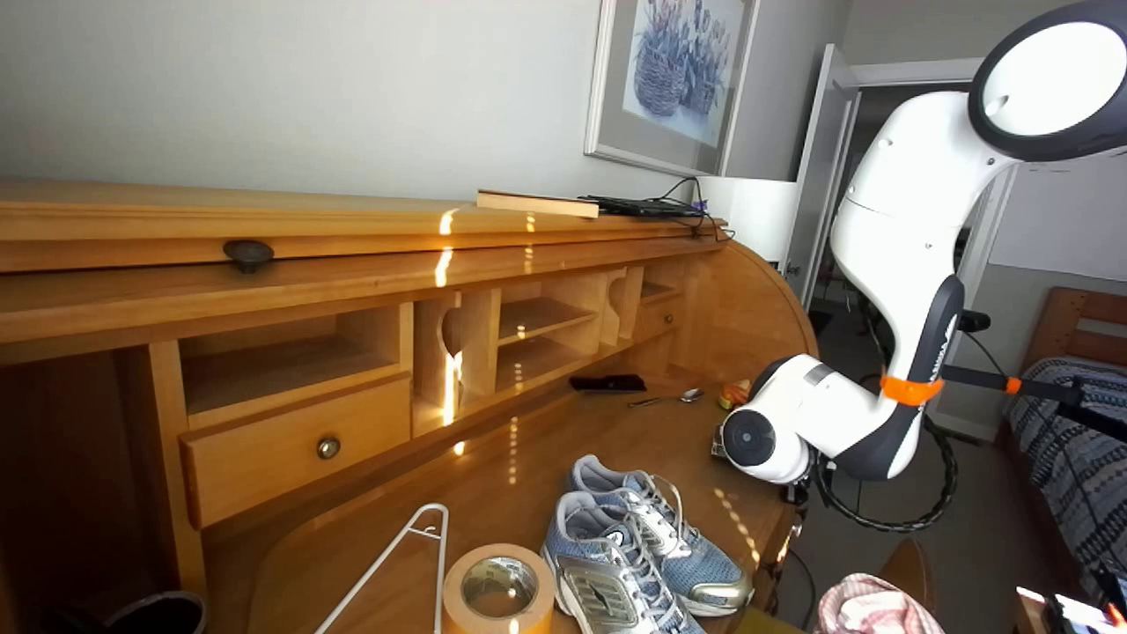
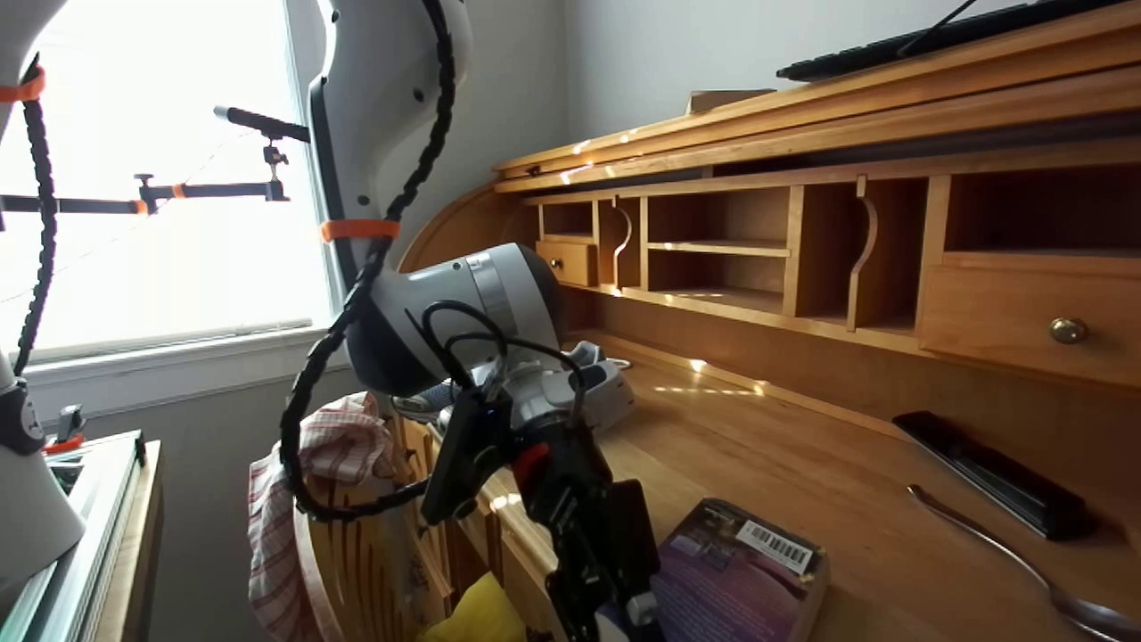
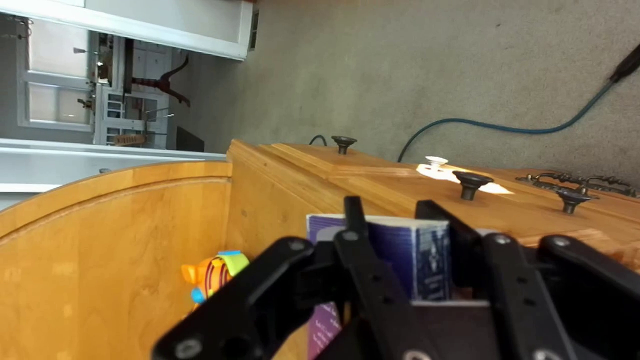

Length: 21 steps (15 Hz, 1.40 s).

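Purple thick paperback book (image 2: pixel 731 571); black two-finger gripper (image 3: pixel 392 210) at its edge — can't tell if clamped; grip should be square, even.

Smooth wood with a soft sheen makes up the roll-top desk (image 2: pixel 767 455), its drawer knob (image 2: pixel 1067 331) of shiny metal. The paperback book (image 2: pixel 713 580) shows a glossy paper cover; the spoon (image 2: pixel 1092 615) is polished metal, the running shoes (image 1: pixel 647 546) mesh cloth with lustrous, silvery panels, the carpet (image 3: pixel 400 65) rough and matt.
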Each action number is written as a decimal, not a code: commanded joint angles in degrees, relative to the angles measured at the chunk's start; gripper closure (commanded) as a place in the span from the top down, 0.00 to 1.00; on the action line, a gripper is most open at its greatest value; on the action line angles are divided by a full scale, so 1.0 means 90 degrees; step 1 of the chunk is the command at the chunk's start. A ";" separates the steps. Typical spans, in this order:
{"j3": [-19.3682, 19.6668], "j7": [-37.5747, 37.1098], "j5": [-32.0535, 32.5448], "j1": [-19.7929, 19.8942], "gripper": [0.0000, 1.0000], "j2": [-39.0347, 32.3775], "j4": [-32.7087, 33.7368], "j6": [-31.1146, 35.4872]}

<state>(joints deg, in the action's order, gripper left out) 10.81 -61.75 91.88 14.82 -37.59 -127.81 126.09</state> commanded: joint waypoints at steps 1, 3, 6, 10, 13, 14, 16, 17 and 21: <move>-0.0116 0.0315 0.0077 0.0145 0.08 0.0033 -0.0021 0.0097; -0.0129 0.0487 0.0104 0.0159 0.08 0.0157 -0.0113 0.0176; -0.0165 0.0731 0.0163 0.0160 0.08 0.0443 -0.0309 0.0331; -0.0195 0.0953 0.0242 0.0152 0.08 0.0910 -0.0593 0.0657; -0.0185 0.1006 0.0343 0.0154 0.08 0.1217 -0.0754 0.0947; -0.0180 0.1025 0.0393 0.0163 0.08 0.1339 -0.0828 0.1068; -0.0160 0.1010 0.0516 0.0177 0.08 0.1577 -0.0964 0.1317; -0.0155 0.1025 0.0560 0.0189 0.08 0.1695 -0.1029 0.1443; -0.0115 0.0940 0.0910 0.0211 0.08 0.2063 -0.1220 0.1809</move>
<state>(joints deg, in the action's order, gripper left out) 9.58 -52.92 96.35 15.65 -23.12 -135.89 139.37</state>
